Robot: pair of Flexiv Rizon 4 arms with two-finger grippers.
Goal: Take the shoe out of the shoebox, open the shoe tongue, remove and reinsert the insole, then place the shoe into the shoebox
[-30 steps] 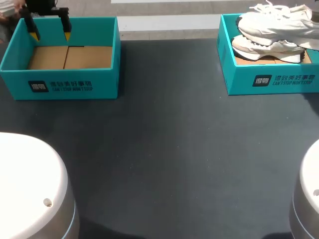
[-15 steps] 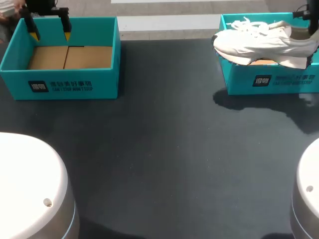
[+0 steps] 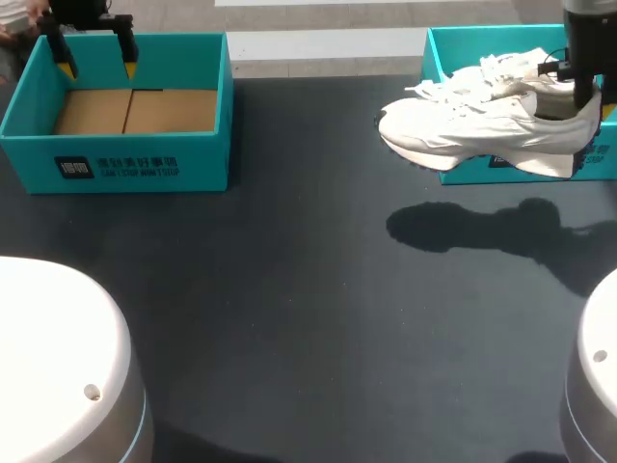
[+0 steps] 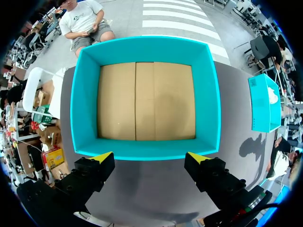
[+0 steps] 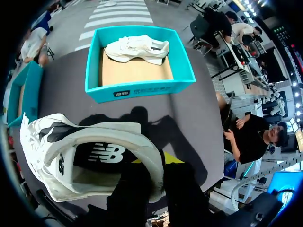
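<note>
Hanging over the table [image 3: 308,289] at the right box's [image 3: 482,37] near-left corner, the shoe [image 3: 472,135] runs left-right, toe left, its heel collar pinched from above by our right gripper [image 3: 583,96]. Our left gripper [image 3: 94,60], wide and empty, hovers over the left box [image 3: 145,164], well apart from the shoe. The right wrist view shows the collar gripped inside and out, and a second shoe [image 5: 137,48] in the box.

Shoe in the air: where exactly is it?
On the head view's right, the shoe hangs from the right gripper above the table, before the right shoebox.
</note>
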